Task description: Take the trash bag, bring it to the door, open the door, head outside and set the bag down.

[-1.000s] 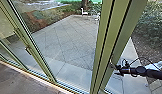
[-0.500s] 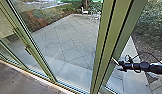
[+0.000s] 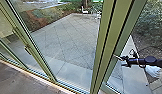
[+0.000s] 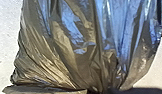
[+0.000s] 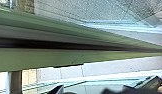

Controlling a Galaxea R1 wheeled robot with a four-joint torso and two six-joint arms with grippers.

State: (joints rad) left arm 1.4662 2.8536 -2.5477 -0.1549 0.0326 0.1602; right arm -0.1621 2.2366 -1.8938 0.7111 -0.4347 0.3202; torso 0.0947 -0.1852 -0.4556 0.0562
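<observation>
- The trash bag (image 4: 79,47) shows close up in the left wrist view, dark and shiny, its plastic drawn into folds, with a pale surface beyond.
- Whether the left gripper (image 4: 99,91) is open or closed on the bag, I cannot tell.
- In the head view the right gripper (image 3: 124,61) is right beside the green door frame (image 3: 107,47); a short pale piece (image 3: 118,57) lies between them. I cannot tell whether it grips that piece.
- Beyond the glass are paving (image 3: 69,40) and a white chair (image 3: 84,11).
- Indoor floor (image 3: 17,80) meets the sill.
</observation>
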